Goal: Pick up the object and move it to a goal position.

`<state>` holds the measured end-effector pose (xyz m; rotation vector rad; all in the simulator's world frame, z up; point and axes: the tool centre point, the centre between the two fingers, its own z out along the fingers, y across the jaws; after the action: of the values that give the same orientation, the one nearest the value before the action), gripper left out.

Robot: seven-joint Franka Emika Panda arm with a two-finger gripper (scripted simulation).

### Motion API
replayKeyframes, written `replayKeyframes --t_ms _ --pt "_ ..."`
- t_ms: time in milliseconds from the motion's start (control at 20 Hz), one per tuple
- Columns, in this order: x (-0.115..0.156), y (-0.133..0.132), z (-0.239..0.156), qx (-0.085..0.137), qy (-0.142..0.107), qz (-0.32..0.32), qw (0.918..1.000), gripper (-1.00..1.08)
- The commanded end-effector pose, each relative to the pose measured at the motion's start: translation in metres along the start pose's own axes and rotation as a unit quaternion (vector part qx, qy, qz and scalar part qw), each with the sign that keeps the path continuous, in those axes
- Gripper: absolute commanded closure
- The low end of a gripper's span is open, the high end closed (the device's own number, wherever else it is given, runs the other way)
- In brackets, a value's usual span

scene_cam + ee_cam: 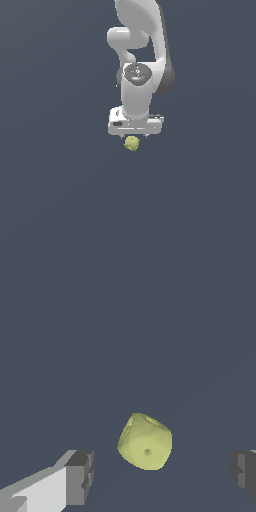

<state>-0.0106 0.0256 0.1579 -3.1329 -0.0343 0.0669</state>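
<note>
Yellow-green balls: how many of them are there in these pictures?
1. The single yellow-green ball sits just below the robot's white hand in the exterior view. The wrist view shows it between the two open fingers, touching neither. No others are visible.

One of the fingers [244, 474] cut off at edge

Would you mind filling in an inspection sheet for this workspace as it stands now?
Surface: plain dark grey-blue floor, unmarked.
Job's things: yellow-green lumpy ball lies between the fingers, touching neither.
Clutter: nothing seen.
Grippers: white gripper points down over the ball, open; dark pads stand well apart on either side.
Cables: nothing seen.
Surroundings: nothing seen beyond the arm; no goal marker visible.
</note>
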Motion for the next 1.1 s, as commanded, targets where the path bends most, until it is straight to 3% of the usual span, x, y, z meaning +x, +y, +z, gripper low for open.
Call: replayKeyframes --t_ms 0,450,1050 --pt "0.0 0.0 0.0 0.0 0.0 0.0 1.0 -0.92" --pt "0.008 0.033 -0.012 -0.016 0.012 0.009 0.9998 -0.92" --pt "0.002 0.027 0.001 -0.013 0.014 0.042 0.999 -0.92"
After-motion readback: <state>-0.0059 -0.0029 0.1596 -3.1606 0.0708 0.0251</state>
